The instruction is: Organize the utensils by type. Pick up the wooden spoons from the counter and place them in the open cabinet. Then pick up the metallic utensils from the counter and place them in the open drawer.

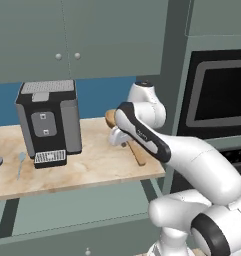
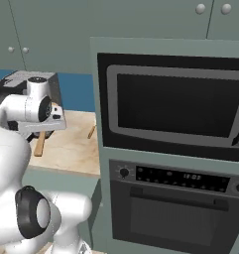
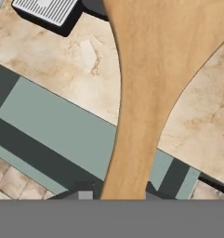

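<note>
Fingers of the gripper are closed on the handle of the large wooden spoon, seen at the centre of the hand view, above the counter beside the coffee machine.

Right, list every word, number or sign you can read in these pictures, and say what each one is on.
Oven display: a row of pale digits on the dark control panel, too small and blurred to read.
Coffee machine: no brand or label can be made out on its front.
Large wooden spoon: plain wood, no marking.
Microwave: no legible text.
Robot arm: a small printed mark on its dark panel, too small to read.
Nothing else carries writing.
</note>
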You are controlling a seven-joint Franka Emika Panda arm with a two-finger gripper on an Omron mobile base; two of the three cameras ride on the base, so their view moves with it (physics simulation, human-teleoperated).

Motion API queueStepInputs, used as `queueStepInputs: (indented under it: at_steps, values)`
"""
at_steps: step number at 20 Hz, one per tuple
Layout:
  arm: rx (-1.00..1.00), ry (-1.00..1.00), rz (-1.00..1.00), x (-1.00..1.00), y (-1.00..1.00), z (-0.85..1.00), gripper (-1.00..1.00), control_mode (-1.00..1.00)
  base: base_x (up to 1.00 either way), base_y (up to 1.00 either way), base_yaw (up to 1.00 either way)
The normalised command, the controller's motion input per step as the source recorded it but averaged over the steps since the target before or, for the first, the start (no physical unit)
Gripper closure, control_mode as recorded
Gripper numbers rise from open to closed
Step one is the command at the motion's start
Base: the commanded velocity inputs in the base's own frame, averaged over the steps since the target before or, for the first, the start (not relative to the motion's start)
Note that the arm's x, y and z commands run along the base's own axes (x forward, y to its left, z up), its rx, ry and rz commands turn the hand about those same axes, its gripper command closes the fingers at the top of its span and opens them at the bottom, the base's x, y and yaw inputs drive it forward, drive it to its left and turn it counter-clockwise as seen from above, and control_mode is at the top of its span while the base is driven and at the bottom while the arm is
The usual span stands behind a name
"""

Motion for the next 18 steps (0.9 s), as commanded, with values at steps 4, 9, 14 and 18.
queueStepInputs:
  at_steps: [4, 9, 14, 18]
  values:
    - [-0.01, 0.01, -0.02, -0.24, -0.01, 0.12, 1.0, -1.0, 0.0, 0.0, 0.0]
    - [0.0, 0.0, 0.0, 0.0, 0.0, 0.0, 1.0, -1.0, 0.0, 0.0, 0.0]
    - [0.0, 0.0, 0.0, -0.05, 0.0, 0.0, 1.0, -1.0, 0.0, 0.0, 0.0]
    - [0.0, -0.06, 0.0, -0.22, 0.0, 0.0, 1.0, 1.0, -0.33, 0.0, 0.0]
